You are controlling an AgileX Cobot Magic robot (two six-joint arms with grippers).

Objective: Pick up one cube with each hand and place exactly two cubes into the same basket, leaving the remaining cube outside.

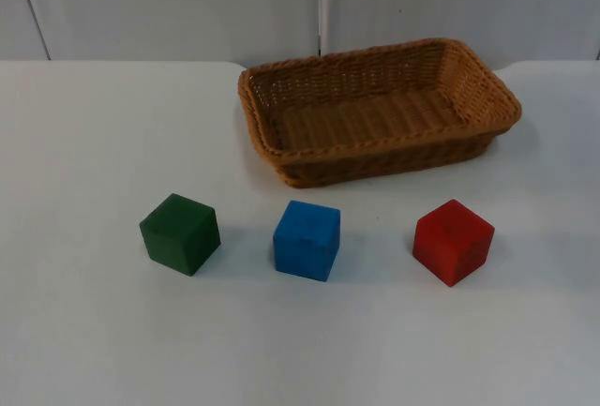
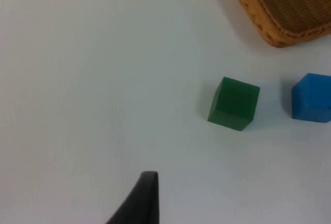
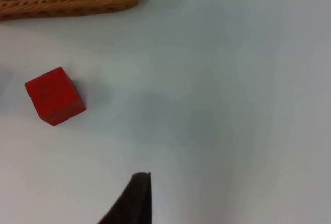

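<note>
Jaws: state of both cannot be told, one black fingertip (image 2: 147, 193) per wrist view | green cube (image 1: 180, 233), blue cube (image 1: 307, 240), red cube (image 1: 453, 242) in a row on white table (image 1: 84, 143), near wicker basket (image 1: 281, 148) | grey partition wall (image 1: 169, 3) behind | no writing legible

Your top view looks down and forward over the table (image 1: 84, 143) toward the wall (image 1: 169, 3), taking in the basket (image 1: 375, 157) and all three cubes. Your left wrist camera hangs high above the table, past its fingertip (image 2: 147, 188), and shares the green cube (image 2: 234, 103), blue cube (image 2: 311, 98) and a basket corner with the top view. Your right wrist camera, equally high over its fingertip (image 3: 138, 190), shares the red cube (image 3: 54, 95) and basket edge.
</note>
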